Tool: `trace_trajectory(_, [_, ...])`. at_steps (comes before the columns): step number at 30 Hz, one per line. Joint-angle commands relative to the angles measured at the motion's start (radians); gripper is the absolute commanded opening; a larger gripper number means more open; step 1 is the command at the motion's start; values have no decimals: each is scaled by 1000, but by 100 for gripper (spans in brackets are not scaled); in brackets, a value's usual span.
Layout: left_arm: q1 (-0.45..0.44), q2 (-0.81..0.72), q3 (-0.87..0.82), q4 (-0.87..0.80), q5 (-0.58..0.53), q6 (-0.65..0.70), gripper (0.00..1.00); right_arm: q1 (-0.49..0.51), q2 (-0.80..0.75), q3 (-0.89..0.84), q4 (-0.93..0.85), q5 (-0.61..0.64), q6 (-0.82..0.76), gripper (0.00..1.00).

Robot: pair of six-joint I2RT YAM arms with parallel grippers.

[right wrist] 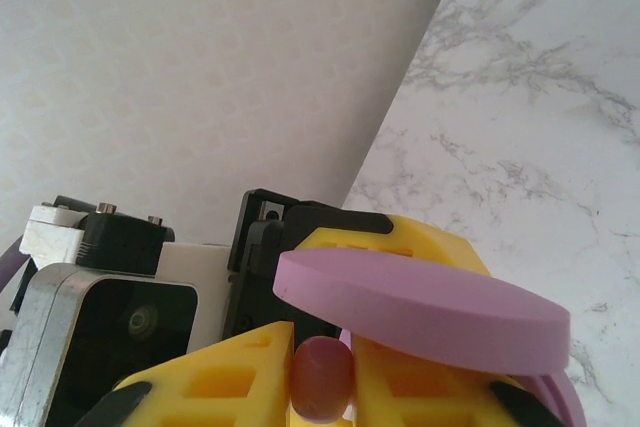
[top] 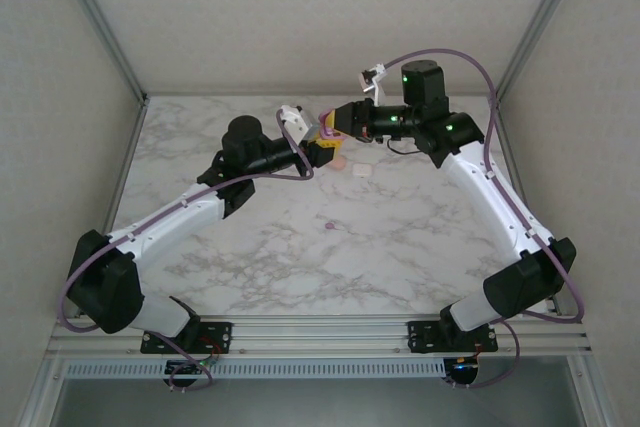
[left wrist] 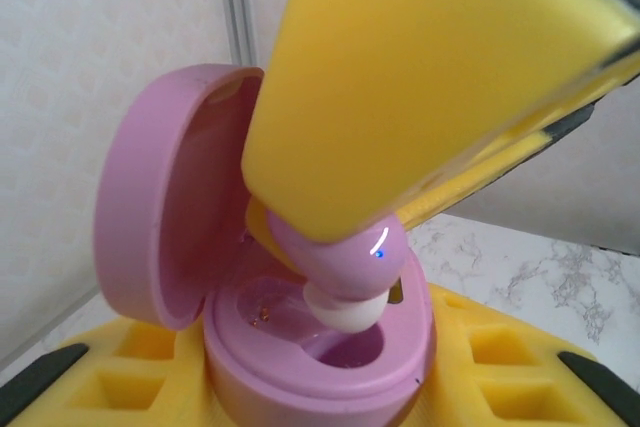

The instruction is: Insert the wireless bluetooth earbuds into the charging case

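A purple charging case (left wrist: 318,379) sits open between the yellow fingers of my left gripper (left wrist: 320,392), its lid (left wrist: 160,227) tipped back to the left. A purple earbud (left wrist: 345,259) with a white tip hangs just over the case's right socket. It is pinched in my right gripper, whose yellow finger (left wrist: 420,77) reaches down from above. In the right wrist view my right gripper (right wrist: 322,387) is shut on the earbud (right wrist: 322,375), just below the lid's edge (right wrist: 420,309). From above, my left gripper (top: 318,150) and right gripper (top: 331,131) meet at the table's far middle.
On the marble table (top: 420,247), just in front of the grippers, lie a small pink piece (top: 338,162) and a white case (top: 360,169). A tiny purple piece (top: 329,226) lies nearer the middle. Walls and frame posts close in the back and sides.
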Motion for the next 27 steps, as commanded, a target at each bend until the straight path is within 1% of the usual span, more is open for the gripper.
trace_trajectory(1, [-14, -1, 19, 102, -34, -18, 23, 24, 27, 19, -59, 24, -29, 21])
trace_trajectory(4, [-14, 5, 21, 113, -47, -20, 23, 35, 43, 38, -93, 36, -47, 21])
trace_trajectory(10, [-16, -1, 18, 123, -57, -17, 23, 50, 65, 77, -186, 133, -99, 23])
trace_trajectory(13, [-16, -4, 19, 120, -53, -15, 23, 50, 70, 81, -203, 165, -102, 25])
trace_trajectory(21, [-17, -11, 21, 113, -50, -16, 23, 51, 82, 123, -254, 222, -119, 26])
trace_trajectory(27, [-19, -14, 22, 105, -15, -22, 22, 51, 97, 163, -287, 266, -123, 20])
